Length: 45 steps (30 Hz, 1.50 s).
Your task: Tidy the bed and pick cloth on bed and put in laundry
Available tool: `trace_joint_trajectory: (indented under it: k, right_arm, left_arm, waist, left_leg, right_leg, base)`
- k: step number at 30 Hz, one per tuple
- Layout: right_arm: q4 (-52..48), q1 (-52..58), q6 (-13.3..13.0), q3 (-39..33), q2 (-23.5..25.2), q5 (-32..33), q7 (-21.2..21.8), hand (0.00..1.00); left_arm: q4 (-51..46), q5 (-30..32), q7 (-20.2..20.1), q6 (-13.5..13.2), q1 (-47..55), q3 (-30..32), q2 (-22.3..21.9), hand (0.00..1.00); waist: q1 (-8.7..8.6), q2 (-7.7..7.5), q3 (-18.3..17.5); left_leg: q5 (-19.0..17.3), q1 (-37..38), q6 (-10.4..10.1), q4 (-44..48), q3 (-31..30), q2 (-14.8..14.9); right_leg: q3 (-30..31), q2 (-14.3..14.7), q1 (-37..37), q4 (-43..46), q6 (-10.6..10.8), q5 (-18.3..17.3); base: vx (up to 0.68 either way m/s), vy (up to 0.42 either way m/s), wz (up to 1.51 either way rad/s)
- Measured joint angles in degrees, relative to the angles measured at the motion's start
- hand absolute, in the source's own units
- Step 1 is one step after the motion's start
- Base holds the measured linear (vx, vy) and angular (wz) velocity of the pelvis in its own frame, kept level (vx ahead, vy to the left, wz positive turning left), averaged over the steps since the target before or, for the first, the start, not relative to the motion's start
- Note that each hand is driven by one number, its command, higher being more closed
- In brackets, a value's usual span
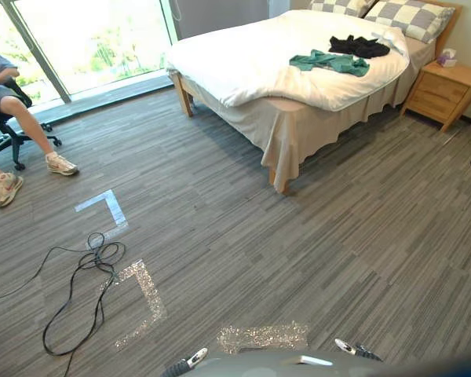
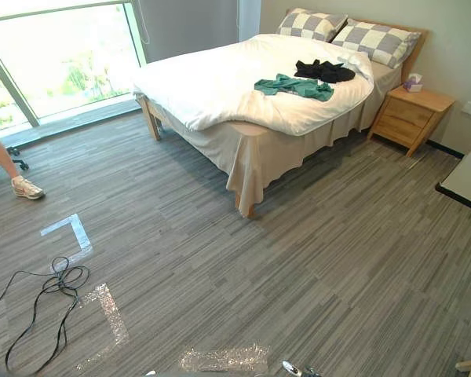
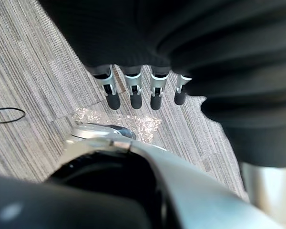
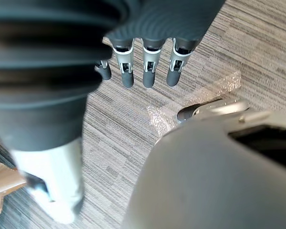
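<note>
Left hand [image 3: 133, 93] slack, fingers straight; green cloth [image 1: 330, 62] stretched crosswise on bed [image 1: 243, 63].

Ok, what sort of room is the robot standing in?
Most likely a bedroom: a bed with checked pillows, a wooden nightstand beside it, and a green cloth and a black cloth lying on the bed.
</note>
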Motion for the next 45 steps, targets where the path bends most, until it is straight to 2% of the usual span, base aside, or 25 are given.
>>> trace_joint_trajectory:
  k: [7,29,31,33,34,35,36,39,40,41,42,43,44,45]
  right_arm:
    - [0.1,-1.1,0.0,-0.4,0.7,0.0,-0.1,0.00]
    - [0.0,-3.8,0.7,-0.3,1.4,1.3,-1.0,0.00]
    - [0.0,-4.1,0.8,-0.3,1.4,1.8,-1.6,0.00]
    - [-0.2,-4.6,1.3,-0.3,1.6,3.5,-2.5,0.00]
    - [-0.2,-4.6,1.3,-0.3,1.6,4.1,-2.7,0.00]
    - [-0.2,-4.6,1.3,-0.9,1.6,5.7,-3.3,0.00]
    - [-0.2,-4.7,1.3,-1.2,1.6,6.0,-3.5,0.00]
    - [-0.5,-4.7,1.5,-1.8,1.7,8.0,-4.6,0.00]
    - [-0.7,-4.6,1.7,-2.2,1.9,8.2,-4.7,0.00]
    - [-0.7,-4.5,1.9,-3.4,2.8,8.6,-4.7,0.00]
    - [-0.6,-4.3,2.1,-4.0,3.2,8.9,-4.8,0.00]
    - [-0.7,-4.2,2.2,-4.0,3.2,9.0,-4.7,0.00]
    - [-1.0,-4.0,2.4,-4.0,3.2,9.0,-4.7,0.00]
    - [-1.4,-4.1,2.4,-5.1,2.8,9.3,-4.7,0.00]
  left_arm:
    - [0.2,0.1,-0.6,-1.2,-0.4,0.0,0.3,0.00]
    - [0.2,3.9,-1.6,-0.9,-1.6,-1.4,0.9,0.00]
    - [0.2,4.7,-1.7,-0.9,-1.9,-2.2,1.0,0.00]
    - [0.2,5.1,-1.7,-0.9,-2.3,-3.6,1.8,0.00]
    - [0.2,5.1,-1.7,-1.0,-2.6,-3.8,1.9,0.00]
    - [0.2,5.0,-1.7,-1.0,-3.0,-4.5,2.4,0.00]
    - [0.2,5.0,-1.7,-1.0,-3.2,-4.6,2.5,0.00]
    - [0.2,5.0,-1.7,-1.0,-4.0,-4.5,2.7,0.00]
    - [0.2,5.0,-1.7,-1.0,-3.9,-4.4,2.8,0.00]
    - [0.2,5.1,-1.7,-1.0,-3.9,-4.3,3.2,0.00]
    - [0.2,5.1,-1.6,-1.0,-4.0,-3.9,3.4,0.00]
    - [0.3,5.4,-1.7,-1.0,-3.8,-4.0,3.5,0.00]
    - [0.3,5.5,-1.7,-1.2,-4.4,-4.0,3.5,0.00]
    - [0.2,5.7,-1.6,-1.3,-5.3,-3.8,2.6,0.00]
  waist:
    - [0.01,-0.48,0.1]
    - [-0.07,-0.78,0.8]
    - [0.01,-0.69,1.0]
    - [-0.05,-0.94,1.9]
    - [0.03,-1.30,2.1]
    - [-0.08,-1.25,3.8]
    - [-0.06,-1.60,4.5]
    - [-0.07,-1.68,6.2]
    - [-0.07,-1.78,6.4]
    - [-0.08,-2.13,6.3]
    - [-0.06,-2.59,6.7]
    - [-0.20,-2.59,6.6]
    - [-0.41,-2.01,6.6]
    - [-0.35,-1.03,8.1]
  left_leg:
    - [0.3,2.0,0.4,-2.2,0.2,-0.2]
    - [0.0,3.7,0.1,-2.8,0.8,-0.3]
    - [-0.5,3.6,0.0,-2.6,1.8,-0.1]
    - [-2.0,2.3,0.4,-0.5,3.2,-0.4]
    - [-2.5,1.8,0.5,0.5,3.7,-0.5]
    - [-3.5,1.7,1.1,2.8,4.6,-0.5]
    - [-4.0,1.7,1.2,3.5,5.1,-0.4]
    - [-5.0,3.5,0.8,4.4,7.8,1.1]
    - [-5.2,4.0,0.4,4.4,8.5,1.5]
    - [-6.3,4.3,-0.5,5.4,9.3,2.0]
    - [-8.1,4.7,-1.7,7.3,10.0,3.2]
    - [-8.3,4.7,-2.1,8.0,10.1,4.1]
    - [-9.2,4.9,-2.6,8.2,10.2,5.6]
    - [-9.8,6.0,-2.8,7.9,11.3,7.3]
  right_leg:
    - [-0.3,0.0,2.4,-3.1,0.3,0.9]
    - [0.1,-0.1,3.5,-3.0,0.4,0.9]
    - [0.7,-0.1,1.7,0.0,0.5,-0.9]
    - [1.1,-1.0,-3.5,9.2,1.1,-6.0]
    - [0.8,-1.4,-4.7,11.4,1.4,-7.0]
    - [-0.7,-2.5,-6.4,16.2,3.6,-8.6]
    - [-1.5,-2.9,-7.0,17.9,4.4,-9.0]
    - [-7.0,-4.0,-9.0,23.9,5.9,-9.3]
    - [-9.6,-4.9,-9.1,24.7,4.6,-10.7]
    - [-11.7,-6.7,-8.6,22.6,3.9,-10.5]
    - [-12.6,-6.3,-7.0,19.7,1.4,-9.1]
    - [-13.0,-5.4,-6.2,18.5,1.0,-8.7]
    - [-13.1,-3.9,-6.1,18.4,1.4,-8.2]
    - [-13.2,-3.5,-7.9,23.7,2.5,-7.9]
  base:
    - [0.10,0.004,-0.02]
    - [-0.03,-0.015,-0.01]
    - [-0.02,-0.014,-0.21]
    - [-0.03,-0.011,-0.31]
    - [0.01,-0.017,-0.32]
    - [0.02,-0.012,-0.30]
    - [0.02,-0.016,-0.41]
    - [0.04,-0.036,-0.41]
    - [0.06,-0.059,-0.36]
    - [0.09,-0.104,-0.52]
    - [0.08,-0.113,-0.42]
    - [0.08,-0.197,-0.32]
    - [0.07,-0.198,-0.26]
    - [0.04,-0.190,-0.34]
